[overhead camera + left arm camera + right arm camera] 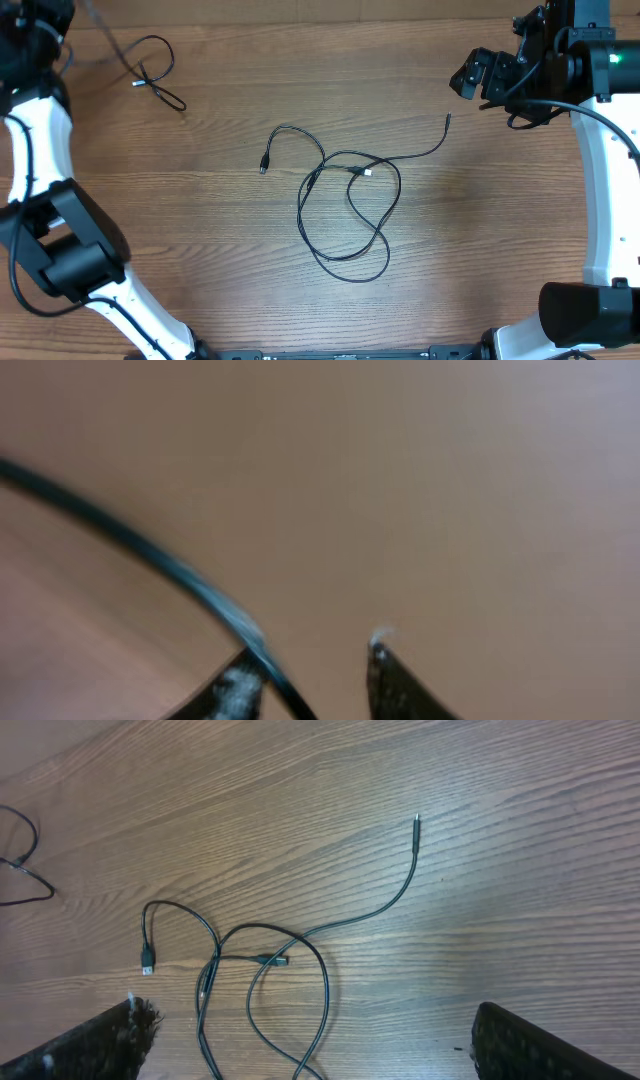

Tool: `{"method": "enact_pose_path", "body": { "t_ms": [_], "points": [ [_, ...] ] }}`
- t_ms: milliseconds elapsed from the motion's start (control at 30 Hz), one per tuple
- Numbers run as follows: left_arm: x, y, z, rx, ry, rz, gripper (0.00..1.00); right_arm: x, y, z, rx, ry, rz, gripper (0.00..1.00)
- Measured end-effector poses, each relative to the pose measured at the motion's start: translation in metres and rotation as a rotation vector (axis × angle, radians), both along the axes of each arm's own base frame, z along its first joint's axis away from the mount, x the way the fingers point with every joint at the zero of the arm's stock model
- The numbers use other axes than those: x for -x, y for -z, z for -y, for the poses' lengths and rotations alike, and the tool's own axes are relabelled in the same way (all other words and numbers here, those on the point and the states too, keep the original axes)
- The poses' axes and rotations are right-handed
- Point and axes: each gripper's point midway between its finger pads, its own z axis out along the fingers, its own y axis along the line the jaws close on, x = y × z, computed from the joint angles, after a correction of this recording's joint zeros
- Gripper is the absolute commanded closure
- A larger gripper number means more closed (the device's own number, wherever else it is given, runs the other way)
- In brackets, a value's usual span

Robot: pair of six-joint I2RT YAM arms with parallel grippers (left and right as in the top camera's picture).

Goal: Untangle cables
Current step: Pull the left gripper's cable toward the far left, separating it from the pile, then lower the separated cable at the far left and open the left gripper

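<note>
Right gripper (310,1015) spread wide, raised clear of tangled cables (416,840)

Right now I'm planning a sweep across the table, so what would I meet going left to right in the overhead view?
Separate cable → black plug → tangled loops → free cable tip → right claw.

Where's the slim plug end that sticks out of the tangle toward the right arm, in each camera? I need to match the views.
Overhead: slim plug end, right of centre, in the upper half.
Left wrist: not in it; only a blurred cable shows.
Right wrist: slim plug end, right of centre, near the top.
Shared landmark: the wide plug, left of and below it in both of those views.
</note>
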Motion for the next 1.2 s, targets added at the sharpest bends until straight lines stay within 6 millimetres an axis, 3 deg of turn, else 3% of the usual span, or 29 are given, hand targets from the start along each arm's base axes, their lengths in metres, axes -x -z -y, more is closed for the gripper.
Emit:
{"method": "enact_pose_path", "body": {
  "t_ms": [67, 133, 200, 333, 367, 533, 667, 867, 1000, 1200],
  "points": [
    [0.005, 0.033, -0.013, 0.025, 0.01, -0.079, 0.5, 0.0, 0.0, 0.0, 0.001, 0.0, 0.001, 0.0],
    [0.014, 0.06, -0.021, 0.063, 0.025, -0.153, 0.5, 0.0, 0.0, 0.0, 0.002, 0.0, 0.001, 0.0],
    [0.021, 0.071, -0.026, 0.077, 0.038, -0.188, 0.3, 0.0, 0.0, 0.0, 0.002, 0.001, 0.0, 0.0],
    [0.032, 0.076, -0.029, 0.106, 0.088, -0.205, 0.12, 0.0, 0.0, 0.0, 0.002, 0.001, 0.0, 0.0],
    [0.036, 0.079, -0.029, 0.121, 0.103, -0.217, 0.02, 0.0, 0.0, 0.0, 0.002, 0.001, 0.001, 0.0],
    [0.049, 0.095, -0.02, 0.196, 0.152, -0.288, 0.0, 0.0, 0.0, 0.0, 0.002, 0.001, 0.0, 0.0],
    [0.065, 0.122, -0.011, 0.259, 0.148, -0.418, 0.0, 0.0, 0.0, 0.0, 0.002, 0.001, 0.0, 0.0],
    [0.112, 0.168, 0.0, 0.325, 0.076, -0.706, 0.0, 0.0, 0.0, 0.0, 0.002, 0.001, 0.0, 0.0],
    [0.15, 0.163, 0.021, 0.389, 0.081, -0.851, 0.0, 0.0, 0.0, 0.0, 0.002, 0.001, 0.0, 0.0],
    [0.185, 0.113, 0.058, 0.378, 0.202, -0.873, 0.01, 0.0, 0.0, 0.0, 0.002, 0.001, 0.001, 0.0]
  ]
}}
